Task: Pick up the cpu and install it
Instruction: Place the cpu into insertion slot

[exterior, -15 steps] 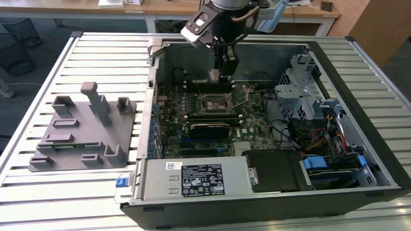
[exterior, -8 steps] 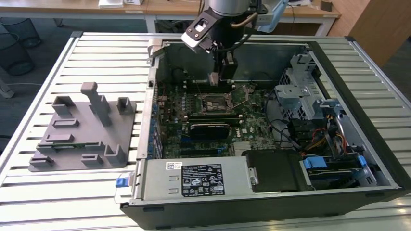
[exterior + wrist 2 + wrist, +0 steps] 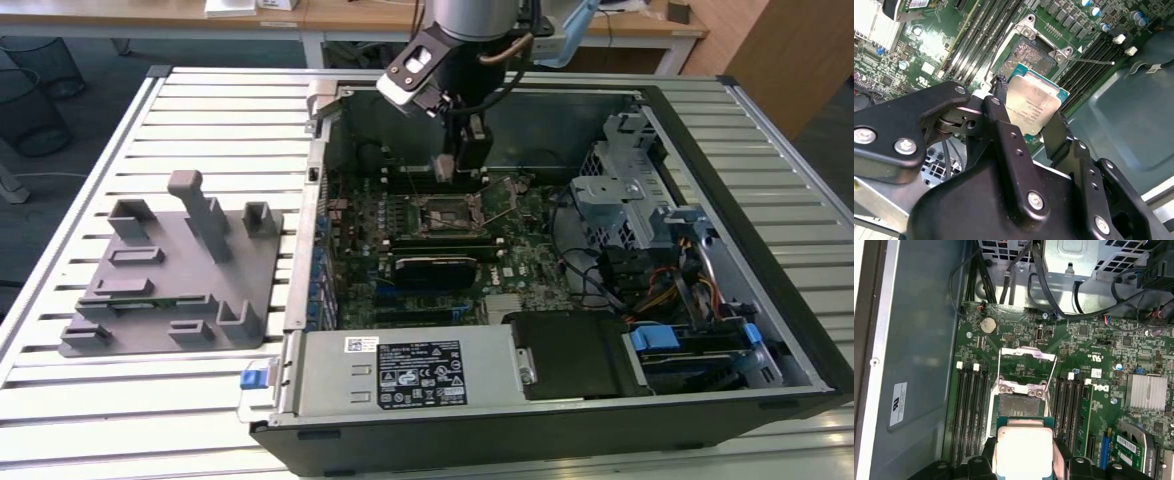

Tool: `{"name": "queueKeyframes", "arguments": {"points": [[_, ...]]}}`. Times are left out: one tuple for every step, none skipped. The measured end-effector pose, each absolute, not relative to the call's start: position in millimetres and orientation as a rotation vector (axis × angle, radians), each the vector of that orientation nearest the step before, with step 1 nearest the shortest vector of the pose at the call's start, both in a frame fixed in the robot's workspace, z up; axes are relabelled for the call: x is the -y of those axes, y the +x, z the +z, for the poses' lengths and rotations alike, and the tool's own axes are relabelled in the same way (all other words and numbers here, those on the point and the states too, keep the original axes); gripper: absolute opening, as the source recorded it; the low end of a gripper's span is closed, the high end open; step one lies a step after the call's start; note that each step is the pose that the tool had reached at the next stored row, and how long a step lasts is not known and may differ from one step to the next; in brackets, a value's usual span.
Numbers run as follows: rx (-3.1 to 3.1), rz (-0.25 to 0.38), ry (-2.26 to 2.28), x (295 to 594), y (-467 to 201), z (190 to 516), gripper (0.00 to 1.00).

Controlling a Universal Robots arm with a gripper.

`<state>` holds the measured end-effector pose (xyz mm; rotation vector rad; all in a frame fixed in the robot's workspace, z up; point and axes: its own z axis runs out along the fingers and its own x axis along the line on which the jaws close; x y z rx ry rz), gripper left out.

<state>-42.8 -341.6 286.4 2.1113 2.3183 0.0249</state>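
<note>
arm (image 3: 474,18) reaching down, wrist straight; claw (image 3: 458,168) pinched on the cpu (image 3: 1035,102)

Bright, even light, white glare on the cpu (image 3: 1024,452), soft shadows within the case (image 3: 574,125)

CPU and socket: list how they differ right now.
The cpu has a shiny silver top, while the socket shows a dark, speckled contact field. The cpu is clamped in the gripper, off the board. The socket is fixed on the motherboard and empty, with its metal frame flipped open. Both are square and look similar in footprint.
</note>
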Motion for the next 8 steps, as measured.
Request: {"name": "queueKeyframes", "arguments": {"points": [[-2.318,0.025,2.111,341.5,-42.8,285.4,0.53],[-2.318,0.025,2.111,341.5,-42.8,284.3,0.53],[-2.318,0.025,2.111,341.5,-42.8,283.1,0.53],[-2.317,0.025,2.112,341.5,-42.8,282.0,0.53],[-2.315,0.025,2.115,341.5,-42.8,280.9,0.53],[-2.308,0.025,2.122,341.3,-42.9,279.7,0.53],[-2.299,0.025,2.132,341.0,-42.9,278.6,0.53],[-2.293,0.025,2.139,340.7,-42.9,277.5,0.53]]}}
